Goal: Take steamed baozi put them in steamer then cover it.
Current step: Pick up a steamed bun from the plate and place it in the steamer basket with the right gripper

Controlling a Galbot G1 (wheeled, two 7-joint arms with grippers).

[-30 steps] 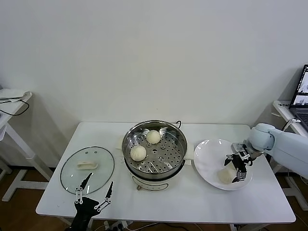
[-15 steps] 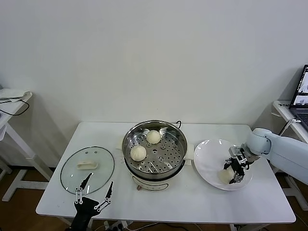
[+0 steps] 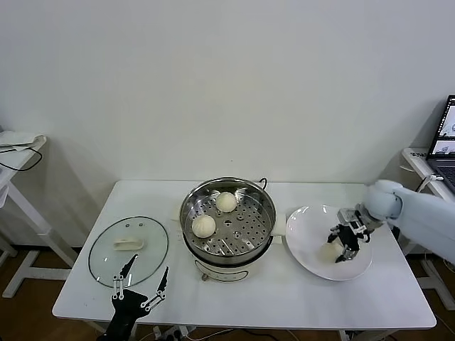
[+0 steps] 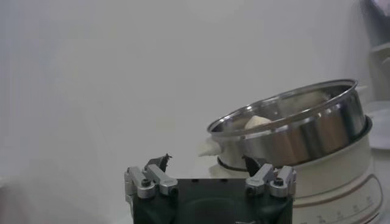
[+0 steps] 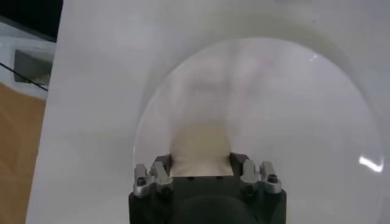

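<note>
1. While the right pincer (image 3: 340, 249) is clamped on a baozi (image 5: 200, 146) over the white plate (image 3: 306, 227), squeezing too hard could dent the soft bun.
2. If the hold is shallow, the bun might drop on its way to the steamer (image 3: 227, 217), where two baozi (image 3: 204, 226) sit.
3. Parked at the counter's (image 3: 284, 298) front edge, the left pincer (image 3: 139, 283) is spread open beside the cover (image 3: 129, 250), which could get nudged.

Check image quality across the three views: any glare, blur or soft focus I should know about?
Head view: even light, sharp, soft shadow under the steamer. Left wrist view: left claw is crisp, the steamer behind it slightly soft, its steel wall reflecting brightly. Right wrist view: plate looks hazy, a small glare spot near its rim, and the baozi in the right claw has blurred edges.
</note>
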